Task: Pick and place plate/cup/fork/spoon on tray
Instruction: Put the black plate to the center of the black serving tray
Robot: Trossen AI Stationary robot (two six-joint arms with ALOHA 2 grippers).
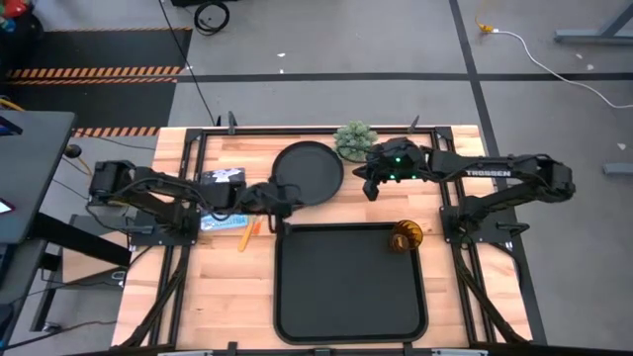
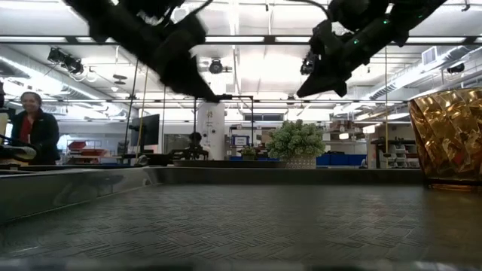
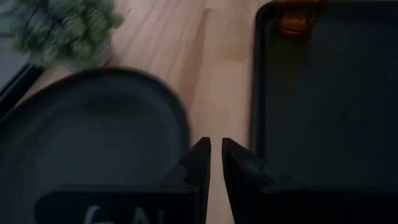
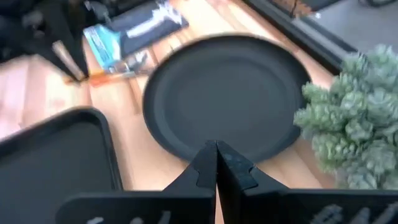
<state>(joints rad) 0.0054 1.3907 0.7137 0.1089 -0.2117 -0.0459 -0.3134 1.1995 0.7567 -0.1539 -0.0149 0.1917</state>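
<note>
The round black plate (image 1: 309, 170) lies flat on the wooden table beyond the tray's far left corner; it also shows in the right wrist view (image 4: 227, 93). The black tray (image 1: 348, 282) lies at the near middle. The amber cup (image 1: 406, 235) stands upright in the tray's far right corner (image 2: 448, 135). Orange-handled cutlery (image 1: 245, 233) lies left of the tray beside a blue packet; I cannot tell fork from spoon. My left gripper (image 1: 289, 203) hovers by the plate's near rim, its fingers (image 3: 200, 155) nearly together. My right gripper (image 1: 371, 188) hovers right of the plate, shut and empty.
A small green plant (image 1: 354, 139) stands right of the plate at the table's far edge. A blue packet (image 1: 223, 222) and a dark box (image 1: 222, 179) lie left of the plate. A person (image 2: 34, 128) stands in the room beyond the table.
</note>
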